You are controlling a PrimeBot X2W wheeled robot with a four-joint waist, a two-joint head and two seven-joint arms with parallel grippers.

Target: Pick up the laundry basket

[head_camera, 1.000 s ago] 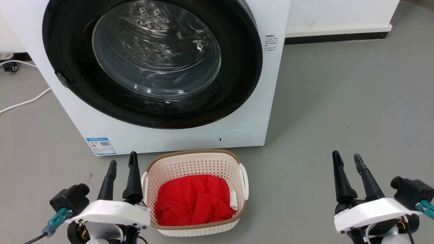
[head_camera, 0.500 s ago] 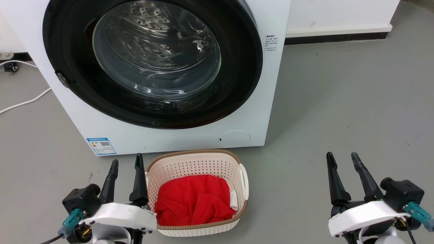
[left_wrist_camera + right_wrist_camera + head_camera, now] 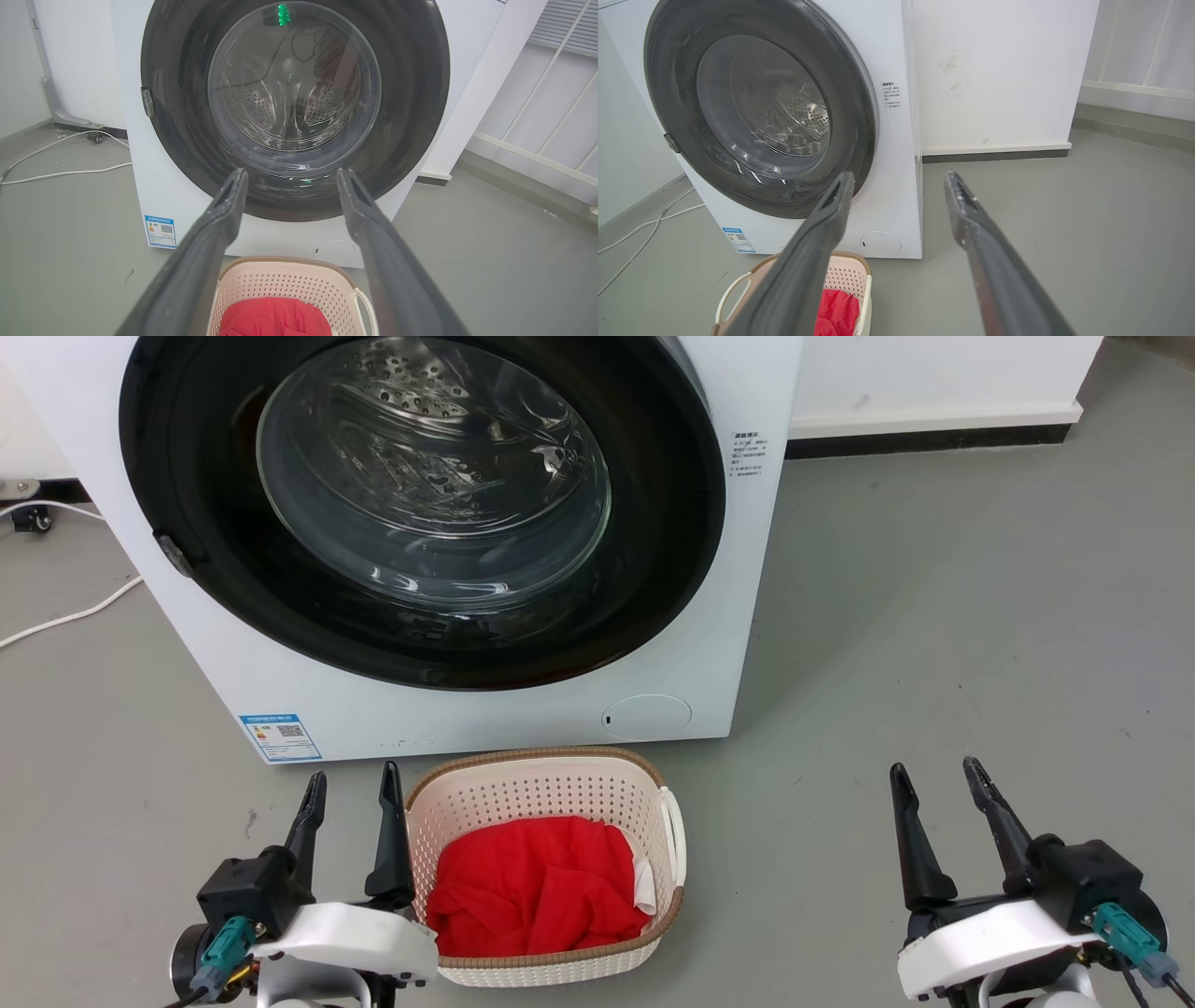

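One laundry basket stands on the grey floor at lower centre of the head view, just in front of the single washing machine, whose door is closed. It holds one red cloth with a scrap of white fabric at the cloth's right edge. Two grippers are present, both with fingers parted wide and nothing held. The left gripper sits at lower left, its inner finger hard against the basket's left side; contact cannot be confirmed. The right gripper sits at lower right, well apart from the basket, which lies to its left. One white handle is plain on the basket's right side. The long axis cannot be settled from these views. Judgement: the left arm is nearer, and the right must close leftward.
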